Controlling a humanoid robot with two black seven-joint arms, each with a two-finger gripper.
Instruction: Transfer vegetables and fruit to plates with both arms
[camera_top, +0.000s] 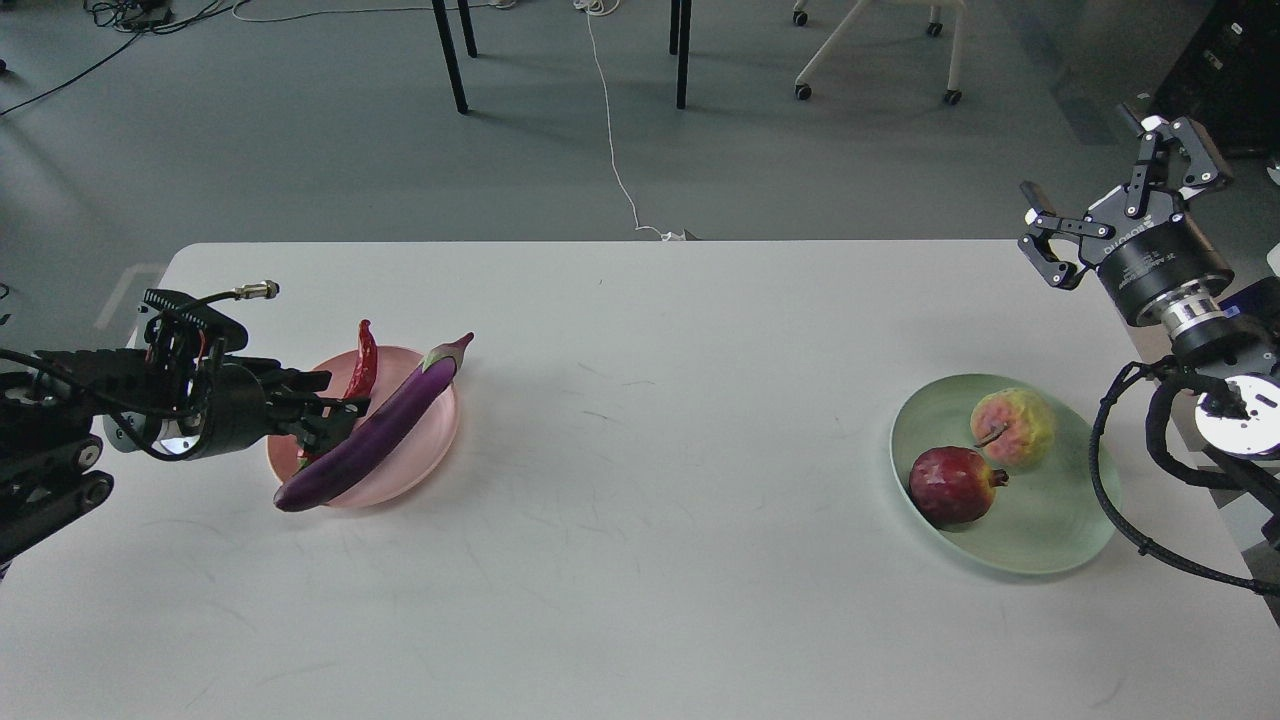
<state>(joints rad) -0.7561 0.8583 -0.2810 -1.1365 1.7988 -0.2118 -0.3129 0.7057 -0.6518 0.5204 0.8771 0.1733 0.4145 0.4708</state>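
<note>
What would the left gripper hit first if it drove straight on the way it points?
Most likely the eggplant lying across the pink plate: the left gripper points right, its tips right by it. Depth is uncertain.

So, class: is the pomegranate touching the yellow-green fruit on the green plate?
Apart. The head view shows plate surface between the pomegranate and the yellow-green fruit.

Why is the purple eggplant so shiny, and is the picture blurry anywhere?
In the head view, room light leaves a pale streak of glare along the glossy eggplant; the matte pink plate shows none. Shadows under both plates are soft, so the light is diffuse. The head view is fairly sharp throughout; only the dark left gripper is hard to make out.
</note>
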